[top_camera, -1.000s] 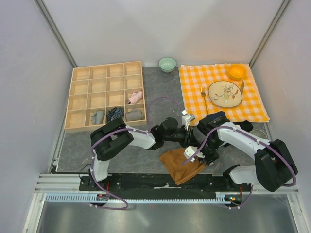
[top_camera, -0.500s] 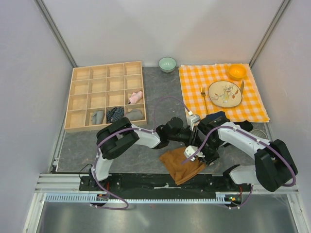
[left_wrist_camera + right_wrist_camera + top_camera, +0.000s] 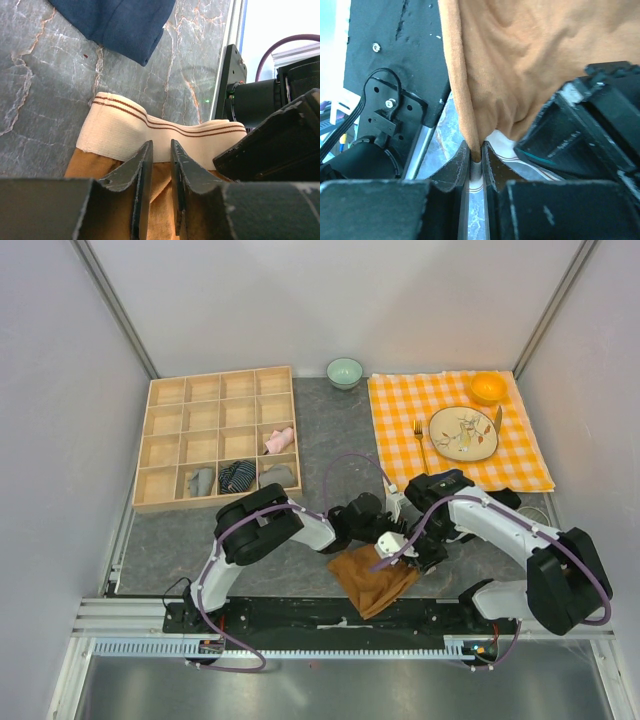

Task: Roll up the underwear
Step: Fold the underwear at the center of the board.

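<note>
While your right gripper [image 3: 476, 152] pinches the underwear [image 3: 510, 60], its band [image 3: 120, 132] lies crosswise at your narrow-set left gripper [image 3: 161, 150]; hold unclear.

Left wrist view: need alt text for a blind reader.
The left tool, two dark fingers with a narrow gap between them, sits over rust-brown underwear just below its cream band, which has two brown stripes. The garment lies on a grey marbled table, with a navy cloth above it and the other arm black at right.
</note>
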`<control>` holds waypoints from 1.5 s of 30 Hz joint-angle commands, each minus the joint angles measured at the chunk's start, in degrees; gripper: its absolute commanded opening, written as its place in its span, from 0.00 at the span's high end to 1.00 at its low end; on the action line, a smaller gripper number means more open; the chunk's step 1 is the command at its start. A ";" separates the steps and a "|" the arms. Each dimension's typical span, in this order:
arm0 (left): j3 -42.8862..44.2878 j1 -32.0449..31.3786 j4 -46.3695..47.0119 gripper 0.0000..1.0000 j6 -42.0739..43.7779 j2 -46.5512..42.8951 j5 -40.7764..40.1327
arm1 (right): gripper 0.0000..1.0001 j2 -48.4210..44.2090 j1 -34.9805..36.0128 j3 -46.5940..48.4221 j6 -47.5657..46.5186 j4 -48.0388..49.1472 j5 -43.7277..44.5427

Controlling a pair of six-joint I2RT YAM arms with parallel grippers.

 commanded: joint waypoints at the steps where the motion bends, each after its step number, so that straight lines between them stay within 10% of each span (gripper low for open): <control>1: -1.37 -0.75 -2.48 0.72 2.41 2.73 -2.31 | 0.96 0.56 -0.42 4.27 0.91 -0.52 -1.73; 17: -5.41 0.91 1.74 0.59 -0.22 -4.91 -5.47 | 0.97 8.39 -1.65 9.37 1.70 0.80 -2.43; 40: -36.51 8.74 -4.85 0.47 14.27 -49.72 -26.90 | 0.97 12.78 -1.74 12.44 2.49 0.36 -5.06; 45: -45.13 8.74 -11.86 0.15 14.98 -70.11 -33.77 | 0.97 16.03 -2.01 14.11 2.93 0.36 -5.42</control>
